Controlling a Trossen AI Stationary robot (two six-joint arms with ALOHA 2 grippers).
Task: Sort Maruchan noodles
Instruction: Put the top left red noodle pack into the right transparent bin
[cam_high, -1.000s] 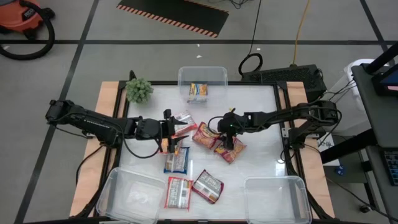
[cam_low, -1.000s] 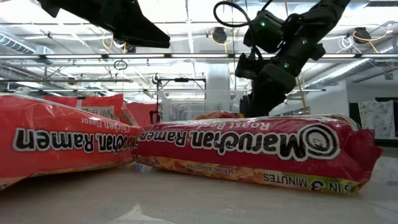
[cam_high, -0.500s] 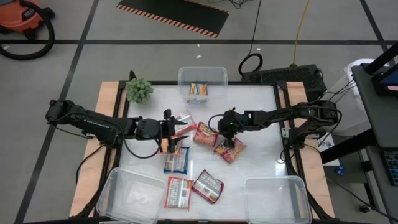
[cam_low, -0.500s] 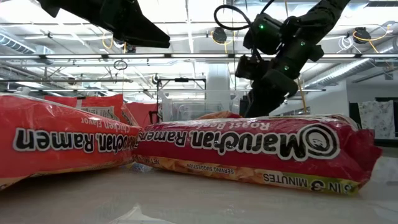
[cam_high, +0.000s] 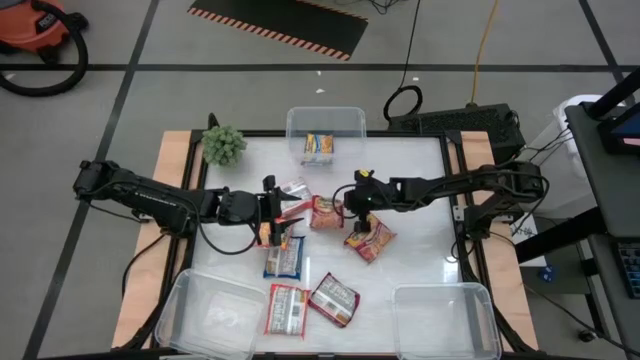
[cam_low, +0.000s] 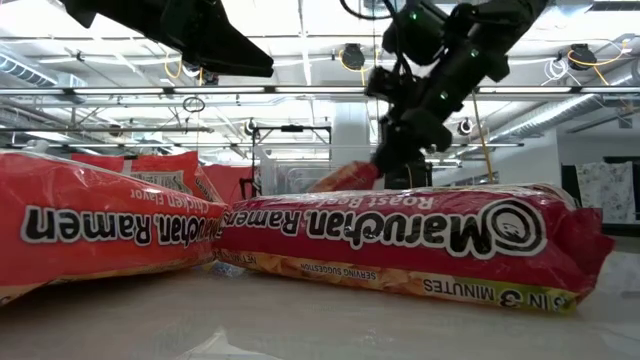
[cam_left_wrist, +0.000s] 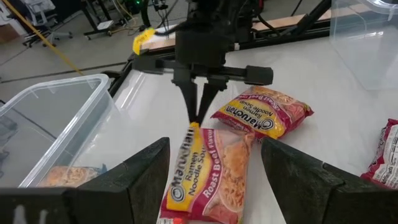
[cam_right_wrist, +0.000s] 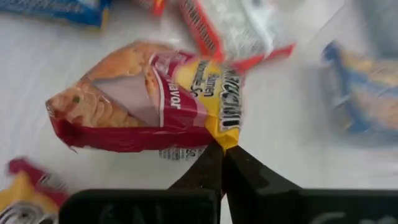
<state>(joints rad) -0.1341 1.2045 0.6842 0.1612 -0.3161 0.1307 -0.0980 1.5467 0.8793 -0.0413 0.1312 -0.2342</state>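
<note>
Three clear tubs (cam_high: 326, 124) are being kept at the table's edges as sorting bins. Near mid-table, a roast-beef packet (cam_high: 326, 213) is being pinched by its end seam in the clenched right gripper (cam_high: 350, 208), probably for carrying. The left gripper (cam_high: 287, 212) is being held spread, empty, beside it.

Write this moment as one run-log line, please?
right gripper: shut on roast beef packet, pinching its edge | left gripper: open, waiting mid-table | far tub: holds one packet
</note>
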